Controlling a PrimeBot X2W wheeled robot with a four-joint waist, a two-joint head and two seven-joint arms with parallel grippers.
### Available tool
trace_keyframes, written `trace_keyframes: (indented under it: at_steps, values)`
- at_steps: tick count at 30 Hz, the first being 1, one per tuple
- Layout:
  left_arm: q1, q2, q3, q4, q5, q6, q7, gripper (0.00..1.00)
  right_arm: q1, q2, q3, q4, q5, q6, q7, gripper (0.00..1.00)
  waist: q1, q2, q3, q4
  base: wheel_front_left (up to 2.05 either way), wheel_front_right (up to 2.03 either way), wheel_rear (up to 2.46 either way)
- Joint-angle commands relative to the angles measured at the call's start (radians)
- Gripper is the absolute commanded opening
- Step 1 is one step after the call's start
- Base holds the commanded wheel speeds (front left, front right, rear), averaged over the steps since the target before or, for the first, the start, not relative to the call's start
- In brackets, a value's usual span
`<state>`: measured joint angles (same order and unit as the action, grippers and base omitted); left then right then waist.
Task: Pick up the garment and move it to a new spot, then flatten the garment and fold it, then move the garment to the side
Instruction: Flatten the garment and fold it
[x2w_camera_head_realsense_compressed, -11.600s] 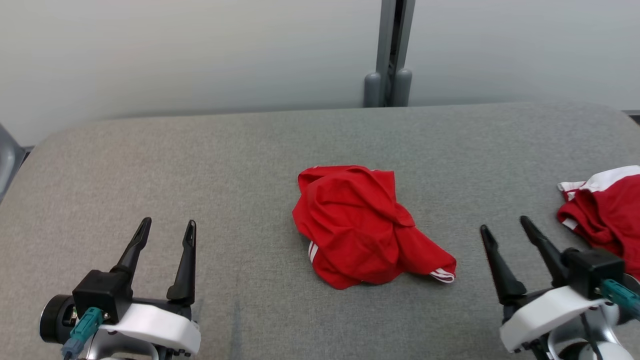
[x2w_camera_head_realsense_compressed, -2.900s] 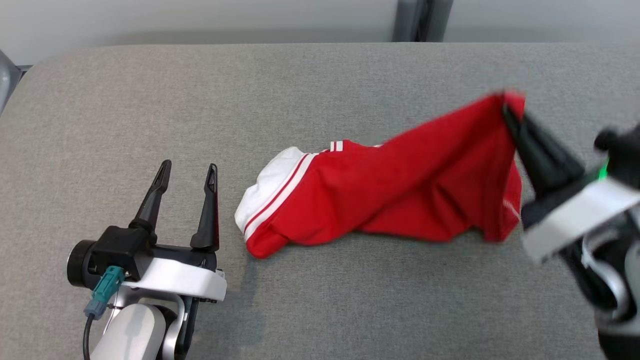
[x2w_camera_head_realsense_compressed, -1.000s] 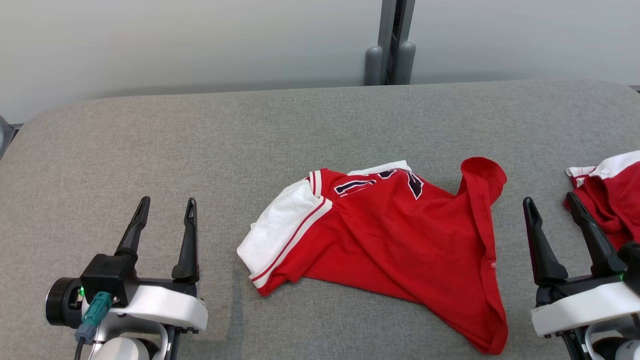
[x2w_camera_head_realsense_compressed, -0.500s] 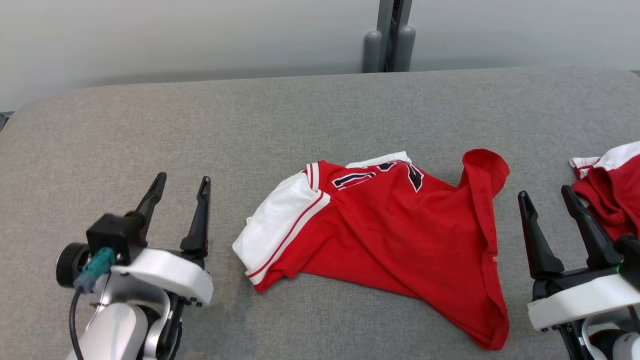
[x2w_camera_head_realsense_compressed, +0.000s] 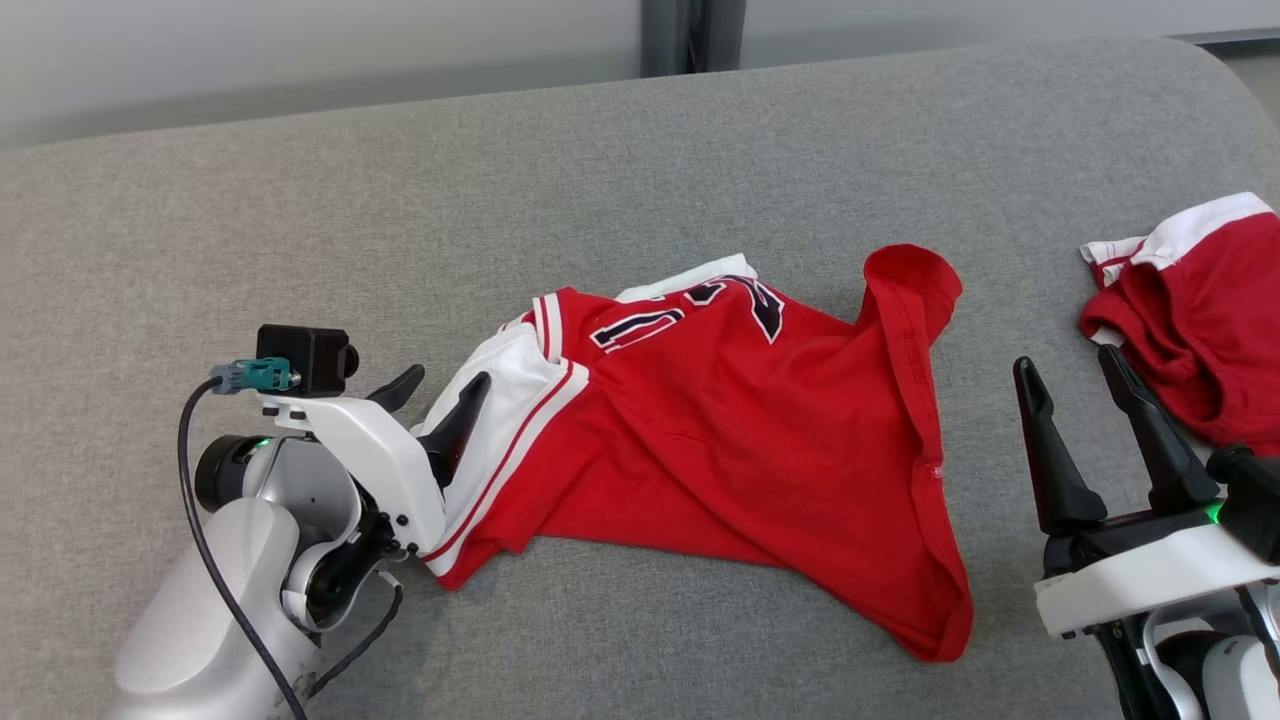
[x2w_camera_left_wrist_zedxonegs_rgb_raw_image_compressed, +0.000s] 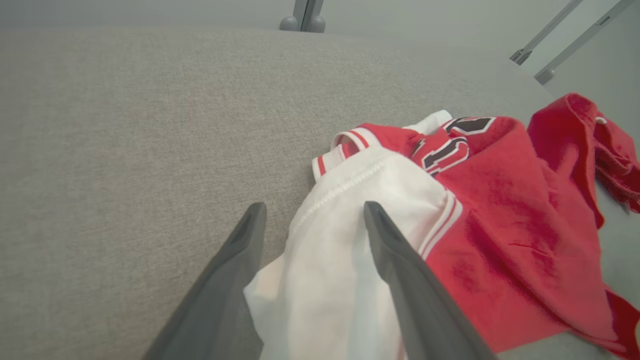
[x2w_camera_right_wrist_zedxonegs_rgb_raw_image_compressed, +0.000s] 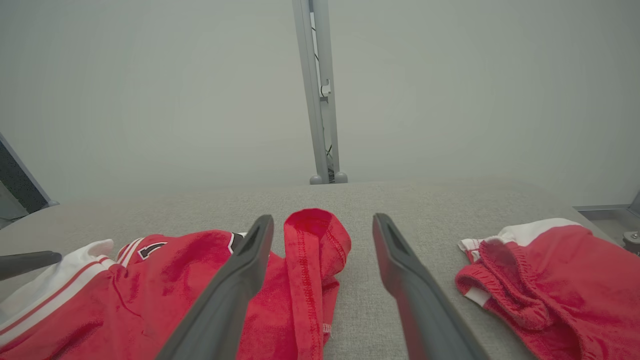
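Left end effector (x2w_camera_head_realsense_compressed: 447, 380) open, straddling the white sleeve (x2w_camera_left_wrist_zedxonegs_rgb_raw_image_compressed: 330, 260) at 9 o'clock of the red garment (x2w_camera_head_realsense_compressed: 740, 440) — rumpled at the table (x2w_camera_head_realsense_compressed: 300, 200) centre. Right end effector (x2w_camera_head_realsense_compressed: 1065, 360) open, empty, at 3 o'clock. We judge flattening not yet done; fold and side move remain. Left wrist view confirms sleeve inside the jaws — head view leaves that unclear.

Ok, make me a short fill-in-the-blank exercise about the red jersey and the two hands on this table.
1. The sleeve of the jersey that lies between the fingers of the left hand is ____.
2. The right hand is ____, not shut, and holds nothing.
3. A second red garment lies at the ____ edge of the table.
Missing words: white; open; right.
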<state>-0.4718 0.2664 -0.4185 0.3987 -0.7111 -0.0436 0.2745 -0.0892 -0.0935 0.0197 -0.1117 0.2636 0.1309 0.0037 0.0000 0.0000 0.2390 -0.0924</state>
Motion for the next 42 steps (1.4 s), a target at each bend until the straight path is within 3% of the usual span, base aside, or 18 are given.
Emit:
trace_keyframes:
  at_steps: [1, 5, 7, 10, 16, 21, 28, 30, 31, 36, 42]
  values:
    - [-0.017, 0.002, -0.002, 0.022, -0.008, -0.012, 0.007, 1.00, -0.009, -0.004, -0.002, 0.006, 0.007, 0.000, -0.009, 1.00, 0.0000, 0.0000, 0.009, -0.012, 0.00, 0.00, 0.00]
    - [-0.028, -0.005, -0.015, 0.067, -0.040, -0.037, 0.047, 1.00, -0.009, -0.002, -0.004, 0.018, 0.013, 0.000, -0.018, 1.00, 0.0000, 0.0000, 0.007, -0.016, 0.00, 0.00, 0.00]
    - [-0.034, -0.004, -0.022, 0.075, -0.040, -0.045, 0.043, 0.00, -0.011, -0.001, -0.003, 0.023, 0.018, 0.000, -0.021, 1.00, 0.0000, 0.0000, 0.004, -0.015, 0.00, 0.00, 0.00]
    - [-0.050, 0.008, -0.018, 0.065, -0.013, -0.045, -0.001, 0.00, -0.014, 0.000, -0.002, 0.027, 0.020, 0.000, -0.025, 1.00, 0.0000, 0.0000, 0.000, -0.013, 0.00, 0.00, 0.00]
    - [-0.116, 0.034, -0.030, 0.016, 0.127, 0.004, -0.193, 0.00, -0.018, -0.006, -0.004, 0.030, 0.028, 0.000, -0.022, 1.00, 0.0000, 0.0000, -0.015, 0.003, 0.00, 0.00, 0.00]
    - [-0.107, 0.030, -0.048, -0.005, 0.132, 0.013, -0.169, 0.00, -0.008, -0.006, -0.006, 0.025, 0.025, 0.000, -0.015, 1.00, 0.0000, 0.0000, -0.027, 0.012, 0.00, 0.00, 0.00]
    - [-0.048, 0.031, -0.022, -0.056, 0.138, 0.068, -0.239, 0.00, 0.006, -0.003, -0.014, 0.023, 0.023, 0.000, -0.018, 1.00, 0.0000, 0.0000, -0.045, 0.016, 0.00, 0.00, 0.00]
    - [-0.019, 0.029, 0.000, -0.098, 0.140, 0.097, -0.283, 0.93, 0.015, -0.001, -0.019, 0.025, 0.021, 0.000, -0.018, 1.00, 0.0000, 0.0000, -0.057, 0.020, 0.00, 0.00, 0.00]
    - [-0.002, 0.030, 0.011, -0.122, 0.141, 0.114, -0.305, 1.00, 0.018, 0.000, -0.023, 0.026, 0.019, 0.000, -0.018, 1.00, 0.0000, 0.0000, -0.062, 0.023, 0.00, 0.00, 0.00]
    - [0.096, 0.049, 0.084, -0.280, 0.168, 0.220, -0.422, 1.00, 0.039, 0.004, -0.040, 0.018, 0.012, 0.000, -0.013, 1.00, 0.0000, 0.0000, -0.092, 0.046, 0.00, 0.00, 0.00]
    - [0.236, 0.079, 0.133, -0.444, 0.210, 0.321, -0.475, 1.00, 0.059, 0.006, -0.053, 0.004, -0.009, 0.000, -0.002, 1.00, 0.0000, 0.0000, -0.122, 0.074, 0.00, 0.00, 0.00]
